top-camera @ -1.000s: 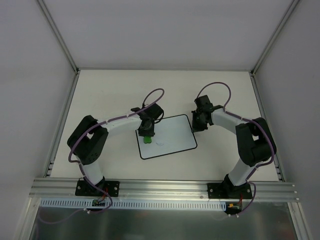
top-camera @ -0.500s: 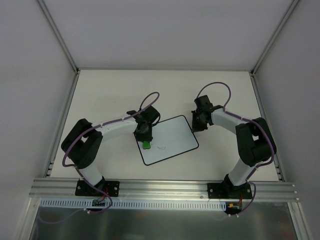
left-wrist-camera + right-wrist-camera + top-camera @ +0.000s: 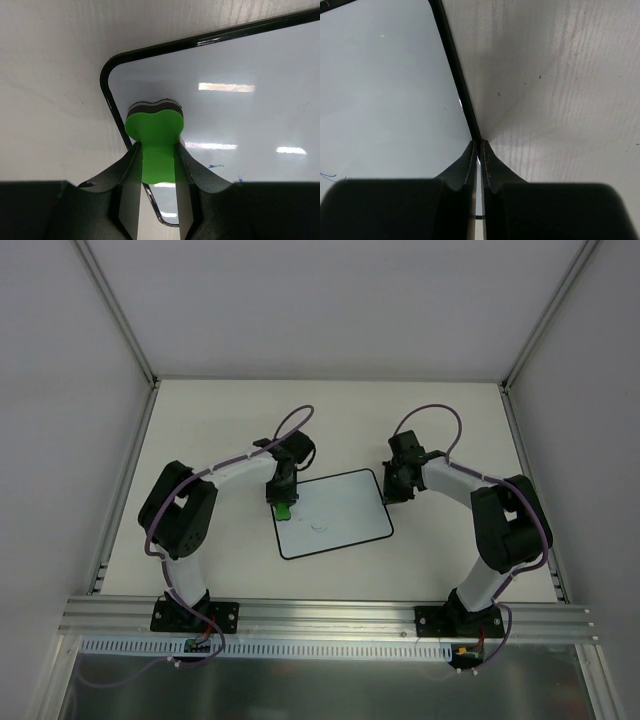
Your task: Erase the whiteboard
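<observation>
Our left fingers (image 3: 131, 170) pinch a green eraser (image 3: 154, 125) by its narrow stem, one finger on each side. The eraser has a smooth, lobed green top, and a dark felt-like layer shows along its far edge. It sits just inside the whiteboard's (image 3: 240, 100) rounded corner, and its left side overlaps the thin black border.

Our right fingers (image 3: 476, 150) are pressed together with no gap between them. Their tips meet the black border of the board's right short edge, though we cannot tell whether they bear down on it.

From above, the whiteboard (image 3: 335, 515) lies flat in the middle of the desk (image 3: 220, 420), between the two arms. Its long axis runs across the desk from left to right, with the right end turned slightly away from the arm bases. The eraser (image 3: 284, 508) is at the board's far left corner and the right fingers (image 3: 390, 496) are at the opposite short edge.

The board is glossy white and mirrors the ceiling lights as bright bars. It has rounded corners and a narrow shiny black rim. A few faint blue marks (image 3: 215, 166) are on its surface. The desk (image 3: 560, 75) is matte off-white, with a fine streaked grain and small dark specks.
</observation>
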